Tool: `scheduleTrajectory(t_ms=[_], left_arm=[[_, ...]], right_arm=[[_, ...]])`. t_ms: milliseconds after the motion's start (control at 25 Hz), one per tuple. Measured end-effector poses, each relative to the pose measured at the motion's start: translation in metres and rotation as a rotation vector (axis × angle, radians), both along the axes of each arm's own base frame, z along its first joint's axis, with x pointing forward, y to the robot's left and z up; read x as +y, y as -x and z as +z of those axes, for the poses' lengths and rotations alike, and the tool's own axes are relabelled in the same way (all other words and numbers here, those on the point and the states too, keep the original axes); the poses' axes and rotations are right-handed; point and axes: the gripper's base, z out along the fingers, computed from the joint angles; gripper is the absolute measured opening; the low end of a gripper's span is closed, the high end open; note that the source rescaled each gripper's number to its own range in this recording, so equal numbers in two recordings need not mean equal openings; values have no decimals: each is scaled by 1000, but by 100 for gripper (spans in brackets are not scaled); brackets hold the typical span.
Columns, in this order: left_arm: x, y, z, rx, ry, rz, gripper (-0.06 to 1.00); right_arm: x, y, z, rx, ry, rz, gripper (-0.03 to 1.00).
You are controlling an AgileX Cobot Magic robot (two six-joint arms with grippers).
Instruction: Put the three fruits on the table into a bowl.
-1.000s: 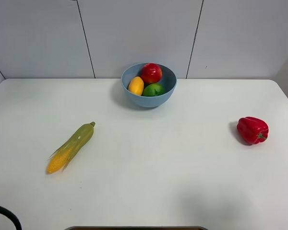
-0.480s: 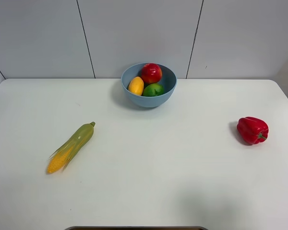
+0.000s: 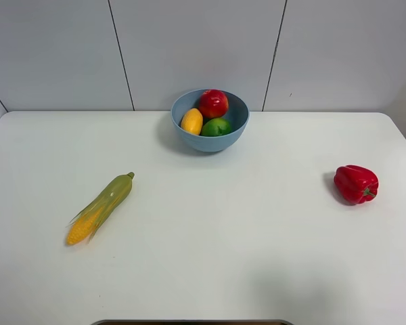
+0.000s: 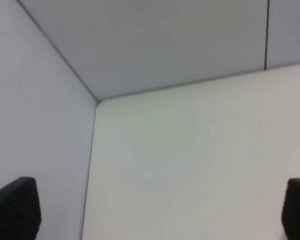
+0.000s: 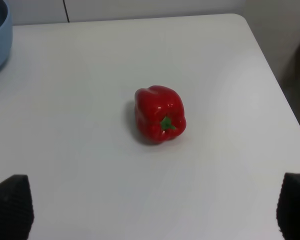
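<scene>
Your high camera looks down from the near side across the whole table (image 3: 210, 257) toward the far wall. Your left wrist camera sits high, facing the table's far left corner. Your right wrist camera looks closely at the bell pepper (image 5: 160, 114) on the right; it shares that pepper (image 3: 355, 183) with the high view.

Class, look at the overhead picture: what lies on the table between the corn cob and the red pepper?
Nothing. In the exterior high view, the table is bare between the corn cob and the pepper. The bowl sits farther back, off that line.
</scene>
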Motion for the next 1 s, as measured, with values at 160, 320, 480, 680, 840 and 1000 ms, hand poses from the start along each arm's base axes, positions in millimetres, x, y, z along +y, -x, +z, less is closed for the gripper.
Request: scheduleTrajectory(t_ms=[160,320,480,680,840,1000], left_arm=[[7,39,-8,-5,30,5,100],[13,73,-21,-46,76,22,100],[16,97,-39,-70,148,36,100],[12,110,-70,-30,238,5,100],[11,112,-105,38,239,3,100],[11,115,-136,53,244,2,100]], right_arm=[[0,0,0,0,0,0,100],[0,0,0,0,0,0,100],[0,0,0,0,0,0,100],[0,0,0,0,0,0,100],[0,0,0,0,0,0,100],[0,0,0,0,0,0,100]])
